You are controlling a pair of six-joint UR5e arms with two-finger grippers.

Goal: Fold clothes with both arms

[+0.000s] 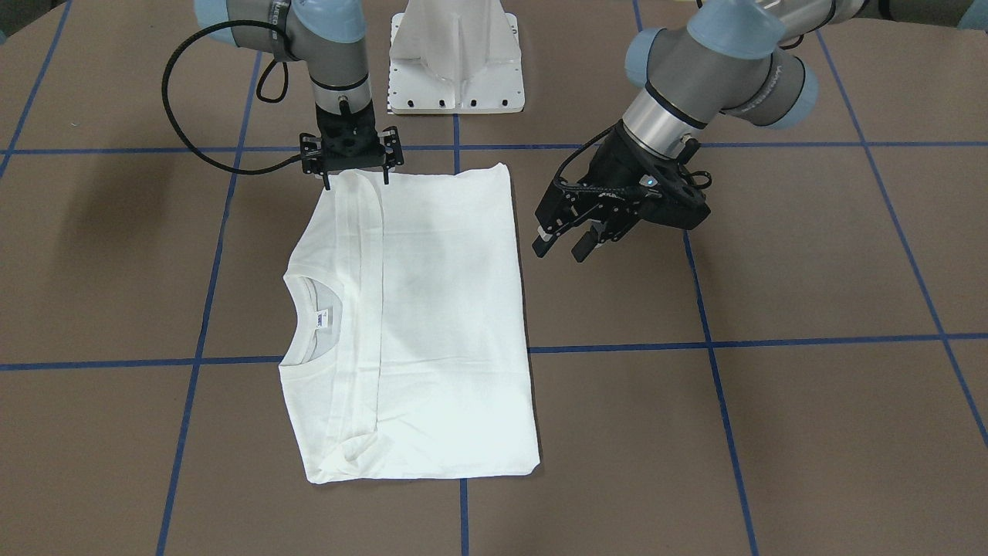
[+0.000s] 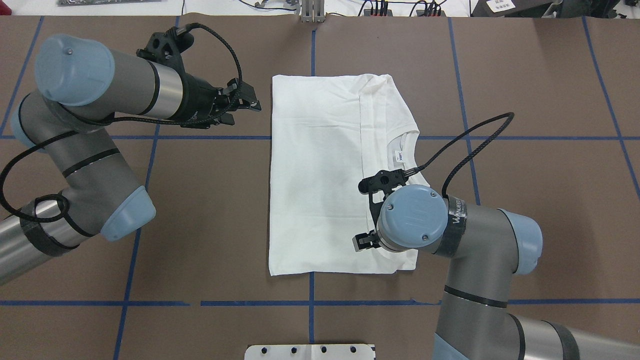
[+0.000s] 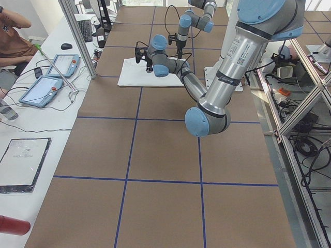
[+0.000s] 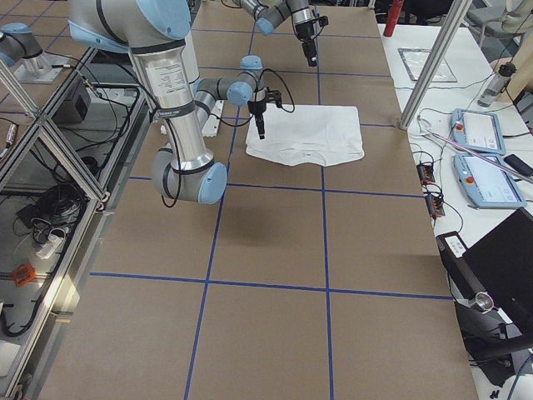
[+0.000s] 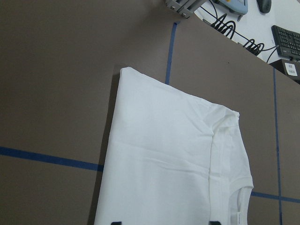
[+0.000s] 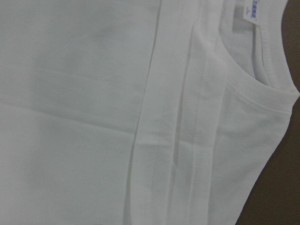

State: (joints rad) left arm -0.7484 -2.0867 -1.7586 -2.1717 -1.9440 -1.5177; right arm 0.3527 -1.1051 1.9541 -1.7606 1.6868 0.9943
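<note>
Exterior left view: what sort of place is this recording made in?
Probably a robotics lab or test cell: a table gridded with blue tape, teach pendants on a side bench, and an aluminium post beside it.

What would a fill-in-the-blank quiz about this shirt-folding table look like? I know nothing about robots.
1. The folded shirt is ____ in colour.
2. The table is crossed by tape lines of ____ colour.
3. The left gripper hangs beside the shirt, not touching it, with its fingers ____.
4. The right gripper points ____ at the shirt's edge nearest the robot.

Missing words: white; blue; open; down.
</note>
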